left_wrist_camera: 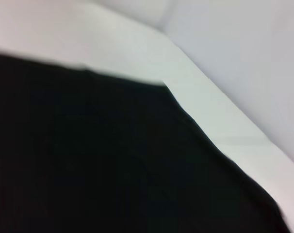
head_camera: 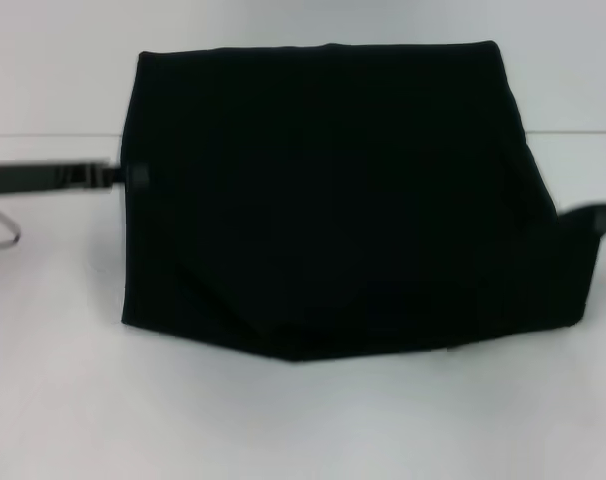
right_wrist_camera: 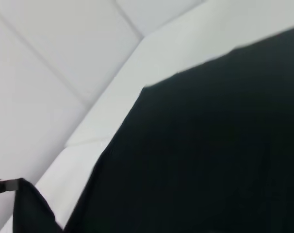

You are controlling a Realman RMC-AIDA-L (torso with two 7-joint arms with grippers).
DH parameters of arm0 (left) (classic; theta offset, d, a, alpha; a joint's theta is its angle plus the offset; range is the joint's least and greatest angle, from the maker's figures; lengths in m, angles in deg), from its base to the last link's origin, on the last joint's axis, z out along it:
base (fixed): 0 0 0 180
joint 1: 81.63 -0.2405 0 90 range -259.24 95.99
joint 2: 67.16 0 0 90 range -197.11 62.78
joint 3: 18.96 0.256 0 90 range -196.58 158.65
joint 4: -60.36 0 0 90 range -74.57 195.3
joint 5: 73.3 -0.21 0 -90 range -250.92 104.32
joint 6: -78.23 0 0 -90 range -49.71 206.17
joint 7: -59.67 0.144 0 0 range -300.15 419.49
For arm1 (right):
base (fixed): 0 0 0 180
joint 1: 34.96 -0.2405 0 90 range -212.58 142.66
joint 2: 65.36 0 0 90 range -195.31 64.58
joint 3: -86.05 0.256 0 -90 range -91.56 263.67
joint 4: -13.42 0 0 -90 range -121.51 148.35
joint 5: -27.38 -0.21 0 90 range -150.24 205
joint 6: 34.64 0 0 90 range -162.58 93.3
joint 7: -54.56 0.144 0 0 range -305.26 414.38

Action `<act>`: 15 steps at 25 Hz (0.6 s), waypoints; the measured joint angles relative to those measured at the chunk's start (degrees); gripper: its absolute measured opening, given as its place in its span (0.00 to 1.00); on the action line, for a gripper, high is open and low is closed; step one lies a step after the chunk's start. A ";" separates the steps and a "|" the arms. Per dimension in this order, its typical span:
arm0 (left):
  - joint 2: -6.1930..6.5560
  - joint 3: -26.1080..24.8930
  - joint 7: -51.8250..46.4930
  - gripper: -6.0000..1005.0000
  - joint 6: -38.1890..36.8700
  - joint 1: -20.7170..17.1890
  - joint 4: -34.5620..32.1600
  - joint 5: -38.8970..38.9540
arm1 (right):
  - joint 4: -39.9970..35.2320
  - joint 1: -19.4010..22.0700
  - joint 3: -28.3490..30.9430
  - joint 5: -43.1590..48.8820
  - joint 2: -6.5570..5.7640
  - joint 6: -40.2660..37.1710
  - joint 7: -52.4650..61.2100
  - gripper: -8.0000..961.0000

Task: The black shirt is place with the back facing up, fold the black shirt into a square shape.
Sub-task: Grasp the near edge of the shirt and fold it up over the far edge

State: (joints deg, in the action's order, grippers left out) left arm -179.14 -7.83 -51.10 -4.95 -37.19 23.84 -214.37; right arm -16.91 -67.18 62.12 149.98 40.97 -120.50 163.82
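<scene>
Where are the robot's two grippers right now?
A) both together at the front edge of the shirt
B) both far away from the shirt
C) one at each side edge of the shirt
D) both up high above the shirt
C: in the head view the left gripper meets the black shirt at its left edge and the right gripper at its right edge.

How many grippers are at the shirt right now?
2. The left gripper is at the left edge of the black shirt; the right gripper is at its right edge, partly hidden by fabric.
</scene>
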 joint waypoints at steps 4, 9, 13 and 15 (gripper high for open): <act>-0.44 0.41 0.43 0.03 14.27 4.00 3.68 1.61 | 1.08 -5.54 -0.46 -0.10 0.97 9.57 0.61 0.08; -1.93 2.38 2.56 0.02 29.91 7.63 7.78 2.81 | 4.70 -12.11 -3.29 0.02 2.24 24.18 1.02 0.08; -3.50 3.90 7.01 0.02 37.49 9.80 9.27 5.34 | 7.89 -17.14 -5.93 0.00 3.84 35.95 0.63 0.08; -3.72 5.35 7.93 0.02 40.66 10.70 9.82 6.67 | 8.22 -18.77 -6.90 -0.08 4.60 39.55 0.48 0.08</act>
State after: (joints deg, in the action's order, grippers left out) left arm -182.86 -2.48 -43.16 35.71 -26.48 33.65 -207.70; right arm -8.70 -85.95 55.21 149.90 45.57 -80.94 164.30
